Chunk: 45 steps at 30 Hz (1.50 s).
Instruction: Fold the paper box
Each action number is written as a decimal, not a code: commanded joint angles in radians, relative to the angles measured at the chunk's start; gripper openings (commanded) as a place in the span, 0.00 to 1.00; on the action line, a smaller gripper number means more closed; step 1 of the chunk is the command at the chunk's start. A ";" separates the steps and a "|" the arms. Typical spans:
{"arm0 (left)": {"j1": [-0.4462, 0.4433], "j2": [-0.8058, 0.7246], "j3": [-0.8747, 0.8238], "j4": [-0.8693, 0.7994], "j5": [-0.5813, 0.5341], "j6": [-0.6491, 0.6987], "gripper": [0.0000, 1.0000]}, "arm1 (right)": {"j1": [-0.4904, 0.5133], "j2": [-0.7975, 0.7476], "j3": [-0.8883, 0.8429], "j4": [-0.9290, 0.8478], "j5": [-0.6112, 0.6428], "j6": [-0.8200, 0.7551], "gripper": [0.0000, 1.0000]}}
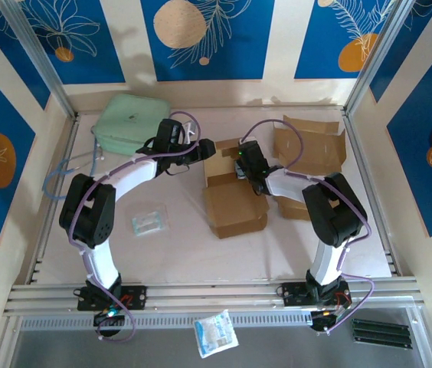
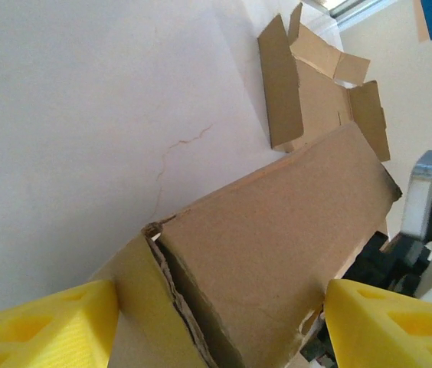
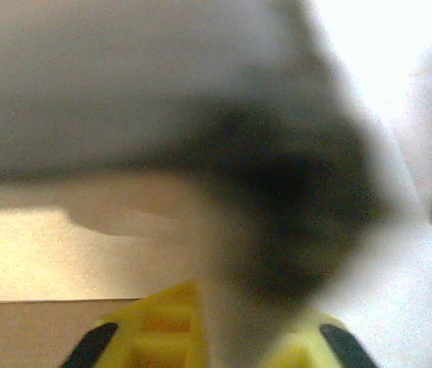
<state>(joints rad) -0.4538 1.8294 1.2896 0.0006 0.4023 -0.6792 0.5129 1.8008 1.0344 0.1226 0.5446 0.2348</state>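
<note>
The brown paper box (image 1: 235, 203) lies partly folded at mid-table, its top flaps raised at the far end. My left gripper (image 1: 210, 148) reaches that far end from the left. In the left wrist view the box (image 2: 277, 230) spans the whole gap of this gripper (image 2: 220, 322), with cardboard between both yellow fingers (image 2: 40, 326), but it is part open, not shut on the box. My right gripper (image 1: 243, 165) meets the same end from the right. Up close, the right gripper (image 3: 224, 337) is shut with a thin blurred strip, seemingly a box flap, rising between its fingers. Cardboard (image 3: 86, 253) lies behind.
A second, flat cardboard blank (image 1: 308, 146) lies at the back right, also visible from the left wrist (image 2: 315, 84). A mint-green case (image 1: 130, 121) sits back left. A clear plastic bag (image 1: 148, 220) lies front left. A blue cable (image 1: 59, 180) runs along the left rail.
</note>
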 commanded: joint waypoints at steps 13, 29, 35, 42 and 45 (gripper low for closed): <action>-0.007 -0.583 -0.214 -0.223 -0.492 0.298 0.88 | -0.021 -0.242 0.299 -0.603 -0.445 -0.803 0.00; -0.005 -0.860 -0.357 -0.309 -0.701 0.361 0.89 | 0.217 0.304 0.653 -0.718 -0.155 -1.601 0.00; -0.002 -0.897 -0.386 -0.311 -0.748 0.358 0.89 | 0.258 0.334 0.504 -0.595 -0.204 -1.636 0.11; 0.000 -0.845 -0.376 -0.253 -0.725 0.383 0.89 | 0.260 0.237 0.490 -0.605 -0.148 -1.556 0.45; 0.001 -0.806 -0.358 -0.238 -0.699 0.386 0.89 | 0.263 0.200 0.493 -0.617 -0.127 -1.538 0.58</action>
<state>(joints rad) -0.4561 0.9985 0.9104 -0.2691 -0.3149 -0.3149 0.7750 2.0815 1.5280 -0.4706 0.4164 -1.3293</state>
